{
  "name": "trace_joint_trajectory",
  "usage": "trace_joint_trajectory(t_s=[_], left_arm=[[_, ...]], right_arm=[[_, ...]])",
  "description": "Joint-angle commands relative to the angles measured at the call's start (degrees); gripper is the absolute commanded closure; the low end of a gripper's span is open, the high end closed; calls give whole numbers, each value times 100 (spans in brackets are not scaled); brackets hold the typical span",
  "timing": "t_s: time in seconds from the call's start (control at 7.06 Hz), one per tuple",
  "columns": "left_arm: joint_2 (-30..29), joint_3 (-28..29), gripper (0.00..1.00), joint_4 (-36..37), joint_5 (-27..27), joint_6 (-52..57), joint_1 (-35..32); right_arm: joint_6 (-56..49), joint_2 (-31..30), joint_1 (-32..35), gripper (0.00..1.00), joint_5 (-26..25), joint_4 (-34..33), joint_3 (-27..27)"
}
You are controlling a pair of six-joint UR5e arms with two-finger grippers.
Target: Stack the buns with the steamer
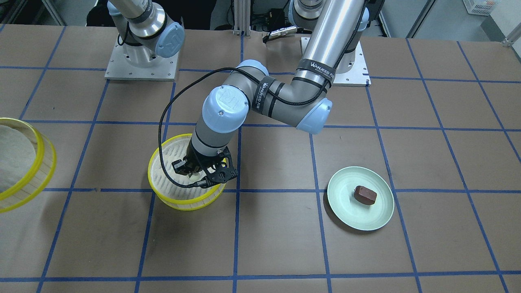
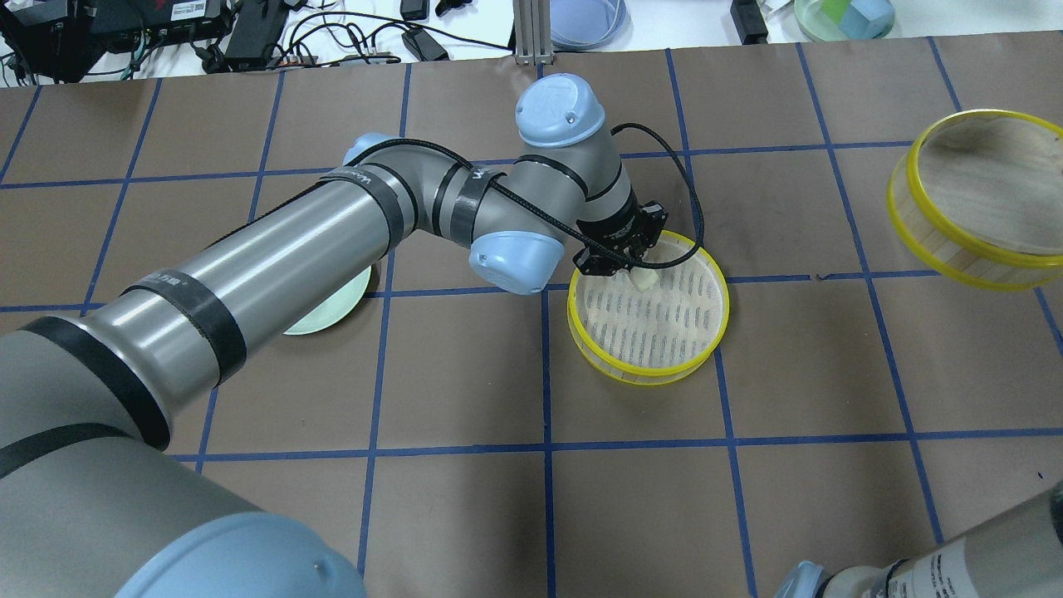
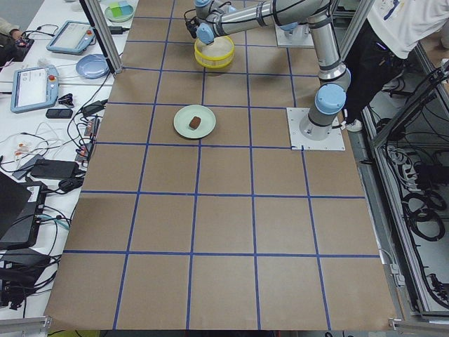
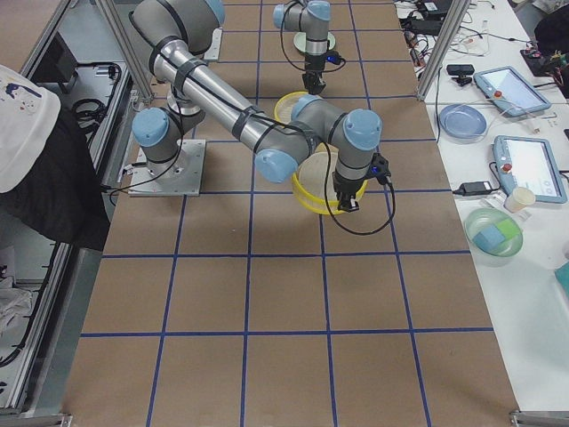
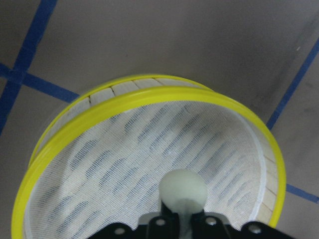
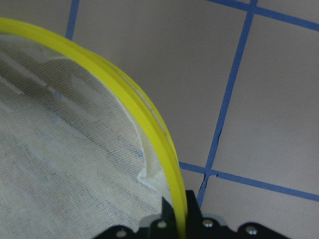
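Two buns show. The cream-white bun [image 5: 183, 188] sits at the fingertips of the left gripper [image 1: 195, 174], whose jaws are nearly shut and now opening. It is low inside the middle steamer tier [image 2: 644, 370], towards that tier's far-left part as seen from over the robot's shoulders; whether it touches the white mesh floor cannot be told. The reddish-brown bun [image 1: 365, 194] lies alone on the one pale green plate [image 1: 346, 213], well apart on the robot's left side of the table [image 1: 276, 244], and nothing touches it. There are two steamer tiers, both round with yellow rims and pale slatted walls. The middle one stands flat near the table's centre, and the cream-white bun is the only bun inside it. The second steamer tier [image 2: 972, 253] is far off on the robot's right, tilted, with a pale cloth liner inside. The right gripper [image 6: 178, 211] is narrowed onto that tier's yellow rim, one finger on the inner side and one on the outer, so that it pinches the wall. The two arms are well apart, the left one reaching across to the middle tier.
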Motion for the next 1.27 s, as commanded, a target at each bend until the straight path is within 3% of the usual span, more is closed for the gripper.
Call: trace_joint_trajectory(t_s=[0.0, 0.42, 1.13], left_arm=[[-38, -83, 0, 21, 55, -8, -73], [40, -92, 0, 21, 99, 18, -73], [199, -137, 0, 30, 539, 289, -12]], right_arm=[[78, -69, 108, 100, -54, 62, 41], [1077, -376, 810, 100, -117, 396, 295], [1643, -535, 1137, 100, -195, 396, 604]])
